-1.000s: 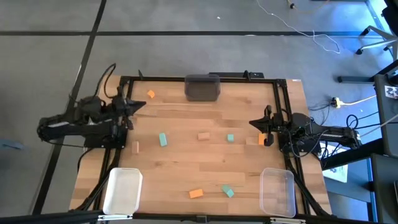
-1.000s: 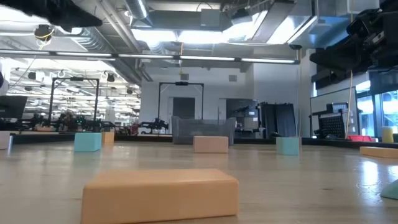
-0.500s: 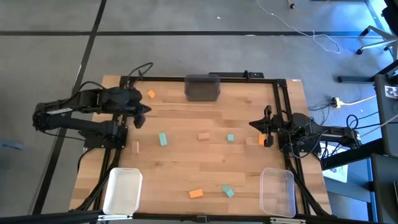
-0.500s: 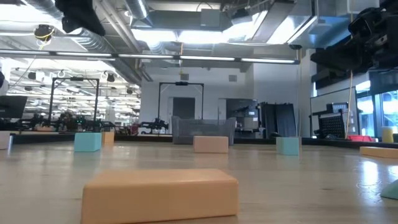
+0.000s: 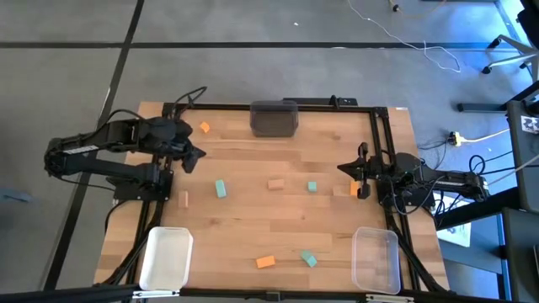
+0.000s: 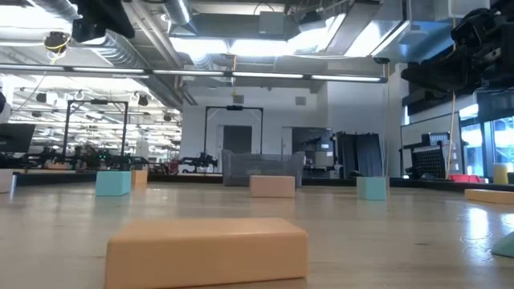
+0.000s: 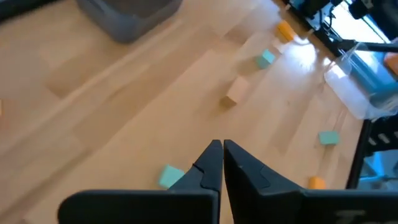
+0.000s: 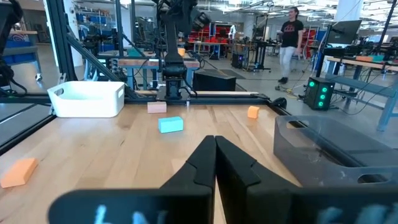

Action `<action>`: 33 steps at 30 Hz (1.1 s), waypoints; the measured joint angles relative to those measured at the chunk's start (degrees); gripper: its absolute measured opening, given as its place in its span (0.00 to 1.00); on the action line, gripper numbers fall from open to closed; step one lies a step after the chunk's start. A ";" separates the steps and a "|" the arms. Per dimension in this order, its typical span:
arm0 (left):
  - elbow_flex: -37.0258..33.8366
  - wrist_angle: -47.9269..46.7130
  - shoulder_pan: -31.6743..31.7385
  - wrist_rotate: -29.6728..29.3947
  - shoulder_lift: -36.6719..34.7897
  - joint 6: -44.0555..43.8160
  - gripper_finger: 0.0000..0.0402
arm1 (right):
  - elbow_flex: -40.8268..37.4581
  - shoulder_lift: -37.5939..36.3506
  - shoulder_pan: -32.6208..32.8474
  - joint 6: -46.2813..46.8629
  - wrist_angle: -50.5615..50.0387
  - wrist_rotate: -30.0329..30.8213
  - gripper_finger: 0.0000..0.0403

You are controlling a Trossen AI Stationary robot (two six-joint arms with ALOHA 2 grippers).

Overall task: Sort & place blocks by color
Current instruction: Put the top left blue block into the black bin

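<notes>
1. Step in hand: approach. No block is held, and none lies in the white bin (image 5: 165, 257), the clear bin (image 5: 376, 259) or the dark grey bin (image 5: 274, 119)
2. Left tool (image 5: 196, 155): raised over the bench (image 5: 253, 219) near its left edge, fingers pressed together, empty
3. Right tool (image 5: 347, 167): waiting at the right edge, fingers closed, empty
4. Blocks lie scattered on the bench: an orange block (image 5: 205, 128) just beside the left tool, a teal block (image 5: 221, 188) nearer the middle, a tan block (image 5: 275, 183) at centre
5. Next move, by judgement: open the left tool, descend over one nearby block, and align the fingers across its short sides
</notes>
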 joint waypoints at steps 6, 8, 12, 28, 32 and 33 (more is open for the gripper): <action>-0.07 -5.57 -0.02 2.89 1.40 -7.64 0.15 | -0.01 0.00 -0.02 -0.02 -0.02 0.02 0.03; -0.11 -7.34 0.00 4.16 2.07 -10.43 0.20 | 0.00 0.00 -0.01 -0.02 -0.02 0.02 0.03; -0.11 -9.52 -0.01 7.05 3.89 -15.50 0.26 | -0.01 -0.02 -0.02 0.03 -0.02 0.02 0.03; -0.11 -9.40 0.00 3.55 5.70 -32.86 0.29 | -0.01 -0.01 -0.02 0.20 -0.01 0.04 0.03; -0.11 -9.42 -0.02 3.17 6.21 -33.70 0.29 | -0.01 -0.02 -0.02 0.20 -0.01 0.04 0.03; -0.11 -9.45 -0.08 3.06 6.59 -33.84 0.29 | 0.01 0.00 -0.02 0.20 -0.02 0.04 0.03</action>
